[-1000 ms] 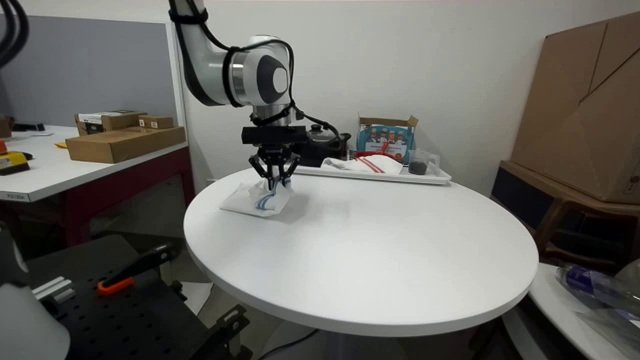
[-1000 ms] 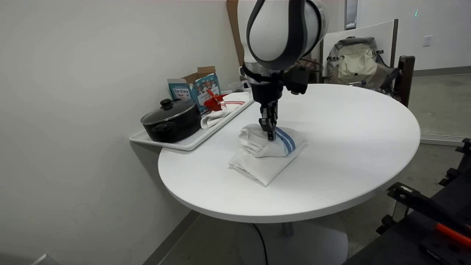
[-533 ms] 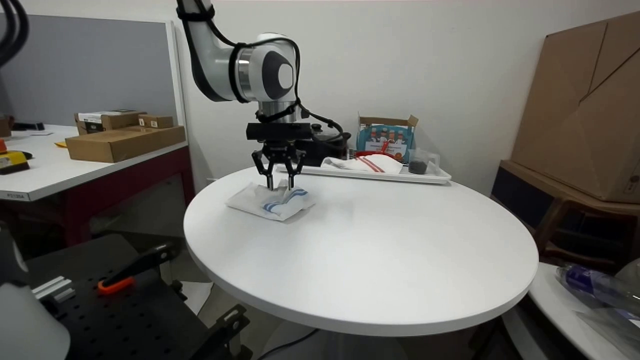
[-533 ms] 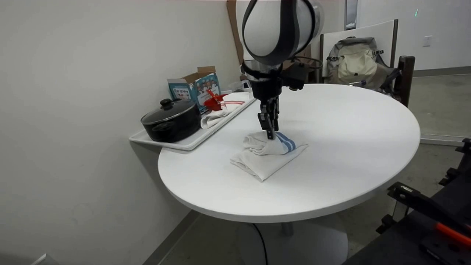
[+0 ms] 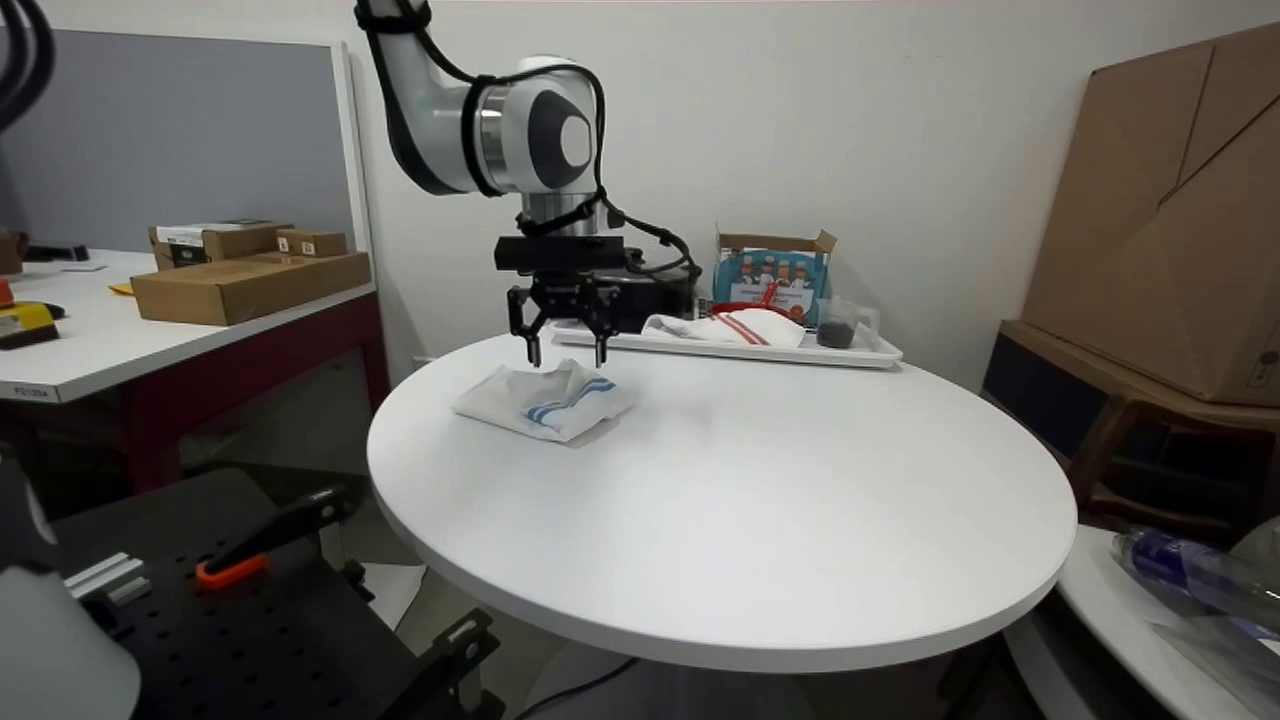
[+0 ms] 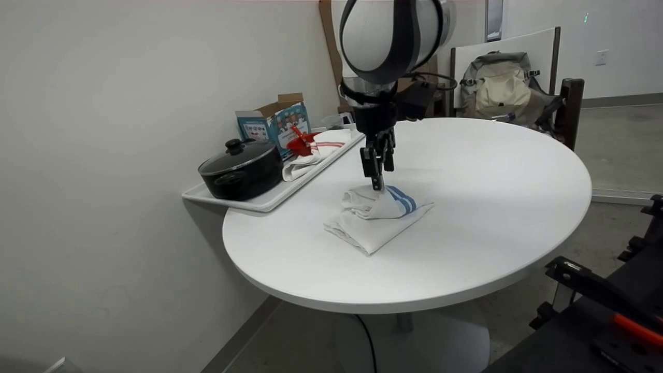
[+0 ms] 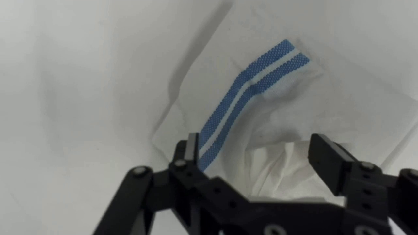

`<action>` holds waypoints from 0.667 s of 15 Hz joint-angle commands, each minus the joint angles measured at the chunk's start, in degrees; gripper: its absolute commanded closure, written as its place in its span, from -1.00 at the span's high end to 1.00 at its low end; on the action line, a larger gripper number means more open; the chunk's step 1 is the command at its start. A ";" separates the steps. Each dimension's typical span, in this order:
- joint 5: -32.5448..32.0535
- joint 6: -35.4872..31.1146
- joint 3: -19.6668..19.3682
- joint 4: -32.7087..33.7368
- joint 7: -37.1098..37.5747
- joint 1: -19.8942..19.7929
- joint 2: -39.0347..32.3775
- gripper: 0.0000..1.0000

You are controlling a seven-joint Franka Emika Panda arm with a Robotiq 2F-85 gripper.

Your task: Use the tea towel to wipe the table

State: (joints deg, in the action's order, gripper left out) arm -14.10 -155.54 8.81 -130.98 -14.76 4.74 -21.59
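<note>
We had the tea towel (image 6: pixel 375 223) lying on the round white bench (image 5: pixel 760 500), folded flat below with a rumpled layer on top, near the white tray (image 5: pixel 880 356). The hand (image 5: pixel 567 360) hung just over the towel's rumpled part, spread, with nothing pinched between its fingers (image 7: pixel 326 163); in the wrist view the raised fold (image 7: pixel 274 166) showed in the gap, and the blue stripes (image 7: pixel 248 93) ran down beside one fingertip. Whether a tip brushed the cloth, we could not tell.

We could not say from this alone whether the step was to let go or to take hold, so we weighed both. For letting go, we judged a straight rise best, with the fingers wide so that neither hooked the loose layer and pulled the folds apart. For a grip, we wanted the fold centred between the tips, a drop until they straddled it without jamming on the bench, then a firm pinch through the upper layer, so the flat underside could do the wiping. After that, long overlapping strokes with light downward pressure seemed right, slow enough that the cloth would not bunch, and turned before reaching the tray.
</note>
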 commanded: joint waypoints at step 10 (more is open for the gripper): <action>3.87 1.33 -1.63 -1.13 11.10 2.71 8.52 1.00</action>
State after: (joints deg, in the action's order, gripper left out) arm -10.54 -154.30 7.62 -132.14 -3.37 6.99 -13.12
